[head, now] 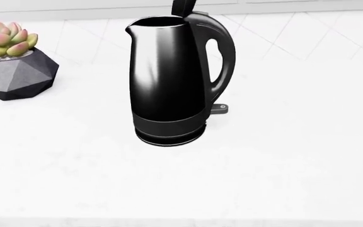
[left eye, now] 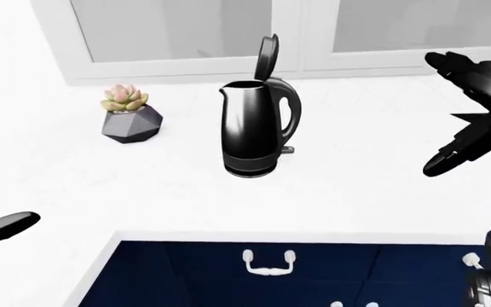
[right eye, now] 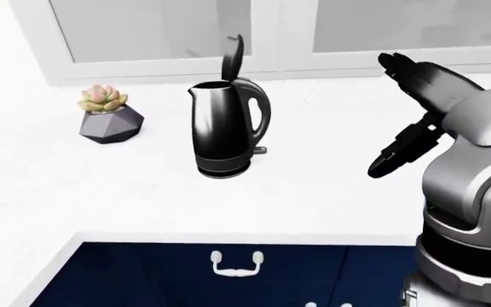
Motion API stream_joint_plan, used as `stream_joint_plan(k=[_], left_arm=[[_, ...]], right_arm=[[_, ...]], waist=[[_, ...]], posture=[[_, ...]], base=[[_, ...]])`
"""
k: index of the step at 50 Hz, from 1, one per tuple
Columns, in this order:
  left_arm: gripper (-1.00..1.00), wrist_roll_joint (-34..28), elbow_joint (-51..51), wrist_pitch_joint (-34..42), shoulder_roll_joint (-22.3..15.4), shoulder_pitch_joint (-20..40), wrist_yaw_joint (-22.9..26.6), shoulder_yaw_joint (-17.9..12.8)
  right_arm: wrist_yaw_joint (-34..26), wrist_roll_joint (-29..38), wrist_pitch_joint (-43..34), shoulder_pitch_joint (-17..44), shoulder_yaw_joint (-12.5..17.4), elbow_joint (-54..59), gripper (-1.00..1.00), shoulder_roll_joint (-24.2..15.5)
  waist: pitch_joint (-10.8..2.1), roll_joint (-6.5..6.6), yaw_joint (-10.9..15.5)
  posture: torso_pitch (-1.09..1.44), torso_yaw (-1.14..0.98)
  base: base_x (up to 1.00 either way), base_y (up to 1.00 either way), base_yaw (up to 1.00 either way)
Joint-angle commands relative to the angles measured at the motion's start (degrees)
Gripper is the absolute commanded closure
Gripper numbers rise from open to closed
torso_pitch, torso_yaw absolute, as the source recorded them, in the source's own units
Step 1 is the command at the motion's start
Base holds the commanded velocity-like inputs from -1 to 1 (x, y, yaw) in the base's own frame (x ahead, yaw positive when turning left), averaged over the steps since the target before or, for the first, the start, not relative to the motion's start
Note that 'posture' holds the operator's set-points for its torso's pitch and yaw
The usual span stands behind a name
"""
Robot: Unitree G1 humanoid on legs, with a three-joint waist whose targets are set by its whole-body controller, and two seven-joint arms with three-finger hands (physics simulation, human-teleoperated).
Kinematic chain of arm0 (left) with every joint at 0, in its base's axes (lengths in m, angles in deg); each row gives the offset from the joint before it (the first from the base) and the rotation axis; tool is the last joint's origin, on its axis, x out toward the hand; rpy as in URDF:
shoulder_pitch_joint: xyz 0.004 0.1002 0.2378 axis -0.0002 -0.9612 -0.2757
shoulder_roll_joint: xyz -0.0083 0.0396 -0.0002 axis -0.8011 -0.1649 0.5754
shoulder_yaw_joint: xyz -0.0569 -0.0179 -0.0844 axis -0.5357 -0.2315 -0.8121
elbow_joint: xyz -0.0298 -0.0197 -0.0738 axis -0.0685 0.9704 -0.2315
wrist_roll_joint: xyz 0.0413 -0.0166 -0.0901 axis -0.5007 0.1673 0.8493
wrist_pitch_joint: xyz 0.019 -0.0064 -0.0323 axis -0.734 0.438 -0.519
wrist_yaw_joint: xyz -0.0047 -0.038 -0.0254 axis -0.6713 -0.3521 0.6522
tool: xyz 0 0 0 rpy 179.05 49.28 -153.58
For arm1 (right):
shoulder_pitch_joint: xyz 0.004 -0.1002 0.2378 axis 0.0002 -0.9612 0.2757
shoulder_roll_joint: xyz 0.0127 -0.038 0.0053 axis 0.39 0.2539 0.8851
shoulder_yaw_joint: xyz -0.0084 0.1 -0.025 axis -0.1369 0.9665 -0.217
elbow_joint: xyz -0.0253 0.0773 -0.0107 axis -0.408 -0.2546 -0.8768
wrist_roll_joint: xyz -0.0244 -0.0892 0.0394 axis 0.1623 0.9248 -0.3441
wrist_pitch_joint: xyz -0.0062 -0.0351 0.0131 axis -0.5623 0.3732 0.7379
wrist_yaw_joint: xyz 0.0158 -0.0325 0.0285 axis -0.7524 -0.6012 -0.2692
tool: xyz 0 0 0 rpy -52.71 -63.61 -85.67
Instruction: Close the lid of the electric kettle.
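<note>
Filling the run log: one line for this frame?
kettle upright on counter | lid up | right hand raised beside, apart, open | left hand low

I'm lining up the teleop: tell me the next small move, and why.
Probably bring the right hand leftward toward the top of the lid. The lid stands upright and open above the kettle, and that hand is raised at the view's right, well apart from it and with nothing between them.
</note>
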Motion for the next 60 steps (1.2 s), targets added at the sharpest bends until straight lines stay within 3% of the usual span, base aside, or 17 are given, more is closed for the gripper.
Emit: stream_joint_plan(k=[1, 12, 26, 39, 51, 60], left_arm=[[-1.00, 0.3, -1.6, -1.4, -1.2, 0.9, 0.2, -0.2], [-1.00, 0.3, -1.8, -1.0, -1.2, 1.0, 0.2, -0.3], [-1.00, -0.1, -1.6, -1.4, -1.0, 1.0, 0.4, 0.2], [-1.00, -0.4, -0.6, -2.3, -1.0, 1.1, 0.6, 0.4], [-1.00, -0.4, -0.3, -2.7, -1.1, 1.1, 0.7, 0.4], [-1.00, -0.4, -0.2, -2.8, -1.1, 1.1, 0.6, 0.6]], right_arm=[[-0.9, 1.8, 1.4, 3.8, -0.3, 0.5, -1.00, -0.7], [-1.2, 7.2, 8.6, 11.4, -3.8, 10.1, -1.00, 1.9], [3.5, 13.2, 18.1, 21.3, -8.2, 26.9, -1.00, 5.7], [8.7, 17.4, 20.7, 28.9, -10.5, 39.5, -1.00, 10.9], [11.0, 19.3, 23.0, 31.8, -11.8, 45.8, -1.00, 12.5], [14.7, 21.7, 25.7, 37.9, -13.4, 56.0, -1.00, 13.9]], waist=[[0.10, 0.06, 0.0], [0.33, 0.54, -0.1], [0.49, 1.41, -0.3], [0.52, 1.82, -0.3], [0.57, 1.91, 0.0], [0.58, 2.19, 0.0]], posture=[[-0.48, 0.00], [-0.48, 0.00], [-0.48, 0.00], [-0.48, 0.00], [-0.48, 0.00], [-0.48, 0.00]], base=[[0.00, 0.00, 0.00], [0.00, 0.00, 0.00], [0.00, 0.00, 0.00], [0.00, 0.00, 0.00], [0.00, 0.00, 0.00], [0.00, 0.00, 0.00]])
